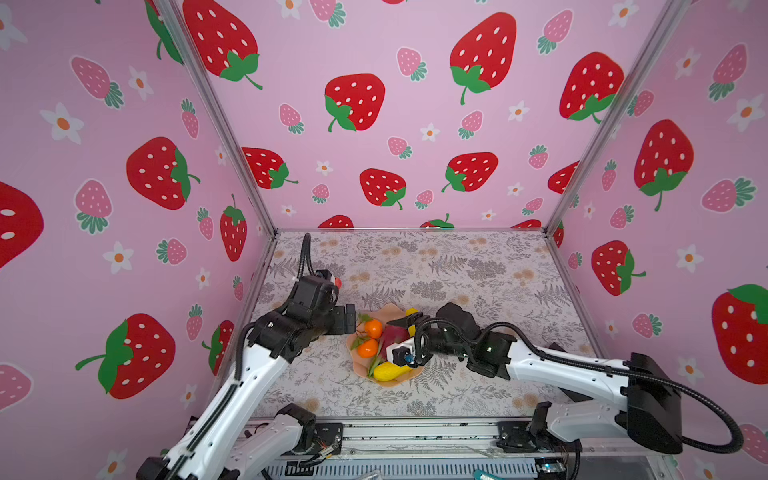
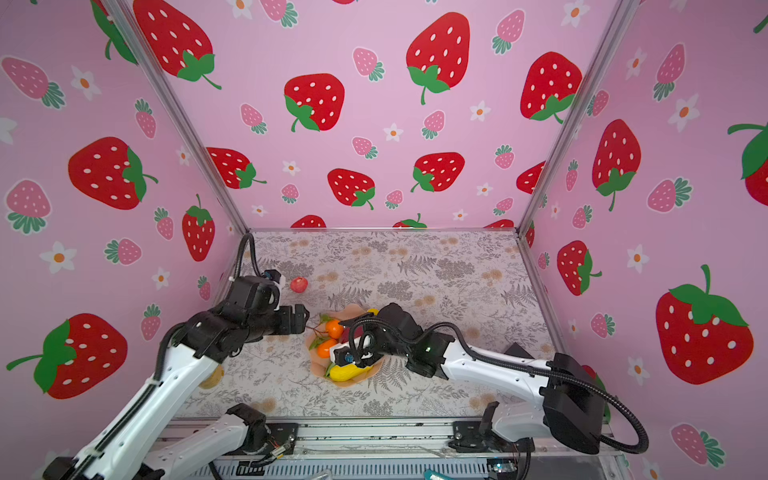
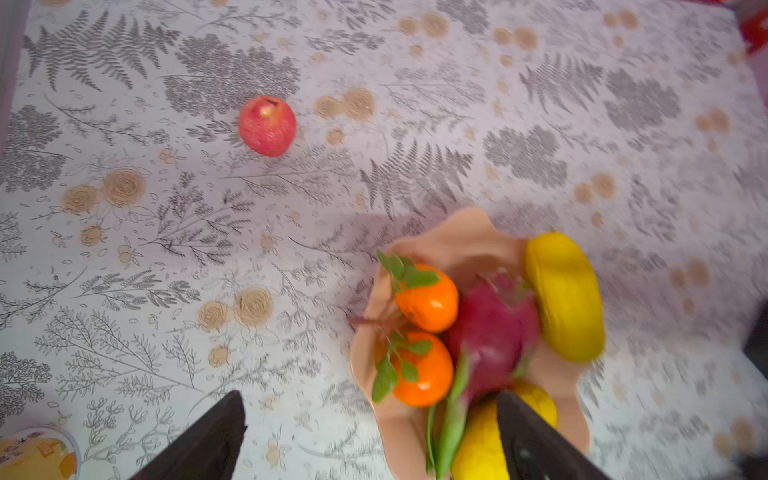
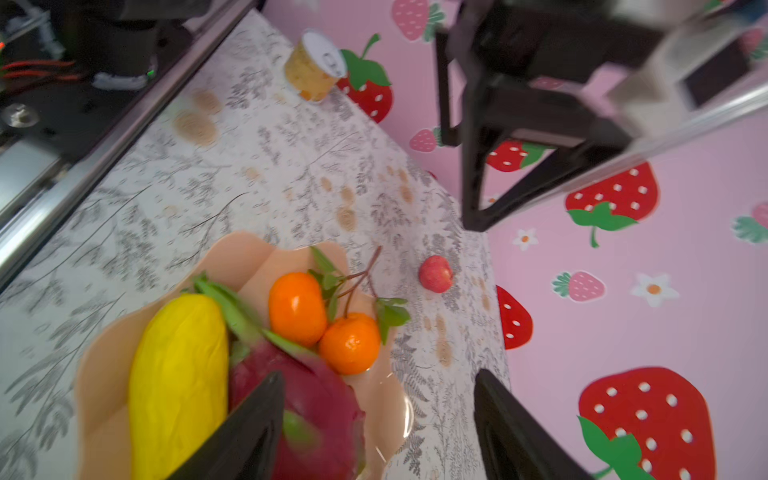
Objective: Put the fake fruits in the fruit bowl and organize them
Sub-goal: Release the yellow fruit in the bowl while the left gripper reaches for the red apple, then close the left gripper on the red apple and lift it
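Right wrist view: right claw (image 4: 378, 376) hangs over the fruit bowl (image 4: 249, 257), fingers apart, clamped on nothing; the dragon fruit (image 4: 316, 399) lies in the bowl beside one finger.
Also in the bowl: yellow fruit (image 4: 178, 365), twig oranges (image 4: 297, 307). The small red-pink fruit (image 4: 435, 274) sits alone on the table (image 4: 249, 166), well apart from the bowl. Empty too: left claw (image 3: 370, 395), fingers wide apart. Red-pink fruit is probably light, stiff and prone to rolling; take it from above, across its widest girth.

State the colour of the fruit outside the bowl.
The apple is red-pink, yellowish on top; left wrist view.
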`<state>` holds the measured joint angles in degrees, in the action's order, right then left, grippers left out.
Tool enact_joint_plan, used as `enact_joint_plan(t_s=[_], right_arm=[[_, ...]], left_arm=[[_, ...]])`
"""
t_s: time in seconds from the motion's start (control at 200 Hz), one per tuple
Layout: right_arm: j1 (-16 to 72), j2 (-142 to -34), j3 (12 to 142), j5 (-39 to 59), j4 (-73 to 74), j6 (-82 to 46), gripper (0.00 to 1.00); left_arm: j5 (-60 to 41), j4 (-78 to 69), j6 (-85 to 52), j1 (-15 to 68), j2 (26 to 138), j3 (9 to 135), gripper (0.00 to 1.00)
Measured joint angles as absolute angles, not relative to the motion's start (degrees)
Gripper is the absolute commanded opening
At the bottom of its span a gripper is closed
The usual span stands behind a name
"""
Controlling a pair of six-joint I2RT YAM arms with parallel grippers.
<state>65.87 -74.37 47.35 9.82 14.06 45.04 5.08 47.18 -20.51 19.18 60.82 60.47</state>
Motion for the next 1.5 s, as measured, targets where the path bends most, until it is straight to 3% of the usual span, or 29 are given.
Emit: enact_joint_plan(t_s=[0.06, 0.13, 0.22, 0.25, 0.44, 1.066, 1.496], right_arm=[[65.82, -73.82, 46.35, 7.79, 17.28, 41.50, 0.90], [65.82, -73.10, 44.47, 5.82, 20.14, 37.23, 0.91], [65.78, -71.92, 41.76, 4.34, 22.92, 31.81, 0.92], [65.69, -71.31, 40.75, 4.12, 23.77, 30.17, 1.00], [65.60, -68.84, 36.95, 3.60, 28.73, 24.80, 0.99], [63.16, -64.42, 31.44, 4.32, 30.81, 22.90, 0.99], [59.53, -61.54, 31.42, 1.45, 30.85, 18.28, 0.99]], left_arm=[[5.34, 42.68, -19.92, 15.11, 67.51, 60.49, 0.86], [4.93, 38.89, -19.51, 11.20, 75.16, 61.28, 0.80], [3.60, 35.55, -19.29, 7.22, 84.62, 64.01, 0.80], [3.42, 34.57, -19.29, 6.28, 87.13, 65.01, 0.80], [2.33, 30.48, -19.27, 4.86, 97.76, 71.99, 0.81], [7.94, 31.44, -21.12, 5.52, 116.29, 87.07, 0.77], [6.85, 32.42, -21.37, 5.39, 118.24, 87.26, 0.52]])
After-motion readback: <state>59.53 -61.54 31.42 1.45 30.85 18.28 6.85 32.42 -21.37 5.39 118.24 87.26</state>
